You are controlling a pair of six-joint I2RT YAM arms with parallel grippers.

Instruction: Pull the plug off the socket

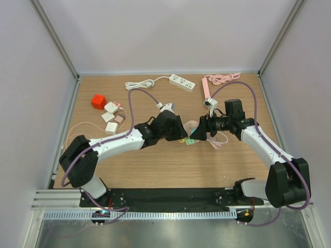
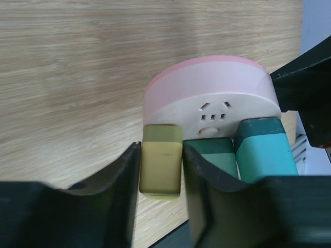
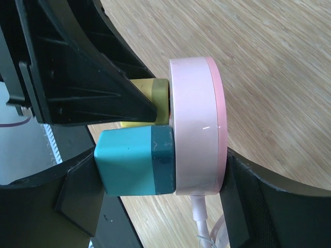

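Observation:
A round pink socket (image 2: pixel 212 98) is held above the wooden table, between the two arms in the top view (image 1: pixel 192 125). A yellow plug (image 2: pixel 161 165) and a teal plug (image 2: pixel 264 150) are in its face, with a green plug (image 2: pixel 212 155) between them. My left gripper (image 2: pixel 161 155) is shut on the yellow plug, one finger on each side. My right gripper (image 3: pixel 160 181) is clamped across the socket (image 3: pixel 196 124) and the teal plug (image 3: pixel 129 160), one finger behind the socket's back. The socket's white cable (image 3: pixel 199 217) hangs down.
A white power strip (image 1: pixel 182 81) and a pink strip (image 1: pixel 206 89) with coiled cable lie at the back. A red cube (image 1: pixel 98 101) and several small white and pink adapters (image 1: pixel 110 116) lie at the left. Grey walls enclose the table.

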